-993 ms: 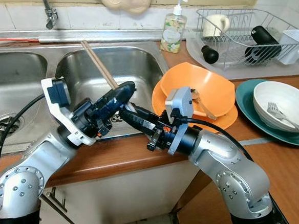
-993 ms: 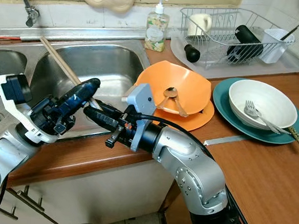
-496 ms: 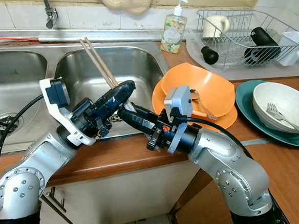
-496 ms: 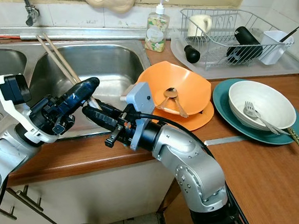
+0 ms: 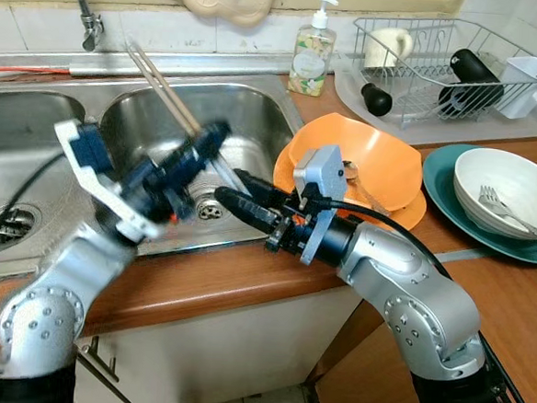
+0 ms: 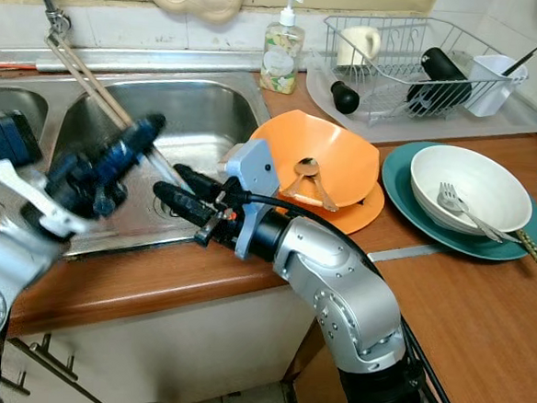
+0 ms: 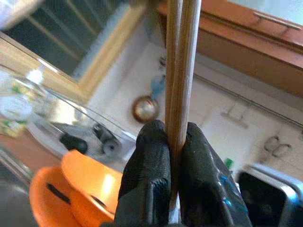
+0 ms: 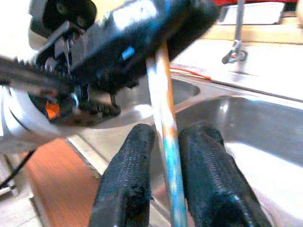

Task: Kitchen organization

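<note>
The left pincer [image 7: 174, 142] is clamped on a pair of long wooden chopsticks [image 5: 161, 88], its two black fingers [image 7: 150, 165] pressed tight on either side of them. It hangs over the front rim of the stainless steel sink basin [image 5: 246, 126], and the sticks slant up and back from it toward the chrome tap [image 5: 83, 13] at the back wall. That arm is blurred in the head views.

The right pincer [image 5: 237, 190] reaches in from the counter side, just beside the left one, over the same basin near its round drain [image 5: 208, 209]. Its fingers [image 8: 128, 175] stand a narrow way apart with the lower end of the chopsticks running between them; I cannot tell whether they touch the wood.

Right of the basin, on the brown wooden counter [image 5: 519, 302], sits an orange bowl [image 5: 373, 158] tilted on an orange plate [image 5: 406, 214], with a metal spoon [image 5: 362, 185] lying in it. Further toward the counter's right edge is a white bowl [image 5: 509, 186] on a teal plate [image 5: 444, 191], a metal fork [image 5: 512, 211] resting in the bowl and another pair of chopsticks [image 6: 534, 248] lying at the plate's rim. At the back of the counter stands a pump bottle of soap [image 5: 312, 52], and beside it a wire dish rack [image 5: 444, 57] holding a white mug [image 5: 388, 44], a black bottle-shaped item [image 5: 476, 73] and a white cutlery holder [image 5: 526, 81].
</note>
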Robot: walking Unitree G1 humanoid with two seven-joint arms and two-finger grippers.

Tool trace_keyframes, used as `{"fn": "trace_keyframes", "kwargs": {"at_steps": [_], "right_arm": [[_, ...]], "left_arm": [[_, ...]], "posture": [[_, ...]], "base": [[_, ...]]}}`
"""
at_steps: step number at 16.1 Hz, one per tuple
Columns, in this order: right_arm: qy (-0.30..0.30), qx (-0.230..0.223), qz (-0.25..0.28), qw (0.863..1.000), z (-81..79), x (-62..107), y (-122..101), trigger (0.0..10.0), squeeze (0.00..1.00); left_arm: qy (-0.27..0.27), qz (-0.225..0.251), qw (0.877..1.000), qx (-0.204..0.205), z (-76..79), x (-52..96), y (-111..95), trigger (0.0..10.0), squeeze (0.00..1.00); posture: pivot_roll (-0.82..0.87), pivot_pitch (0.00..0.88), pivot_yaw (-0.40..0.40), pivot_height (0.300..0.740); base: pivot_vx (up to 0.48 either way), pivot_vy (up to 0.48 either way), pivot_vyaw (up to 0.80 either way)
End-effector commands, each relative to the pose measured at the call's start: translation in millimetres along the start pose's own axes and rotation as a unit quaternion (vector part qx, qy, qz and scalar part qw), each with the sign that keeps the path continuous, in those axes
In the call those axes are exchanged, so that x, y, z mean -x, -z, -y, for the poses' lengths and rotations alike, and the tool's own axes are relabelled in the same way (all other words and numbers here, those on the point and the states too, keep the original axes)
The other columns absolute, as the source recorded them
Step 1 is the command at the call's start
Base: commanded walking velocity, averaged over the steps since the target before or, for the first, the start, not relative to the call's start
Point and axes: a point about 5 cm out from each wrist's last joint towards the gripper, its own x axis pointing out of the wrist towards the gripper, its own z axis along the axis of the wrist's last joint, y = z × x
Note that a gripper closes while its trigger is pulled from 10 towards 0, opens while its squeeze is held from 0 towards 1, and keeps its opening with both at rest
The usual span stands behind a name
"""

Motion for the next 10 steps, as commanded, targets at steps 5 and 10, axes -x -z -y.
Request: {"fn": "trace_keyframes", "kwargs": {"at_steps": [5, 10], "right_arm": [[0.038, 0.033, -0.019, 0.999, 6.9, 8.8, -8, 10.0, 0.00], [0.050, 0.047, -0.053, 0.996, -0.1, 13.3, -4, 10.0, 0.00]], "left_arm": [[-0.151, 0.029, 0.987, -0.055, -47.4, -2.3, -23, 0.0, 0.00], [-0.314, 0.015, 0.946, -0.082, -96.7, -11.3, -28, 3.6, 0.00]], "posture": [[-0.02, 0.000, -0.003, 0.740], [-0.07, 0.000, 0.025, 0.740]], "base": [[0.000, 0.000, 0.00], [0.000, 0.000, 0.00]]}}
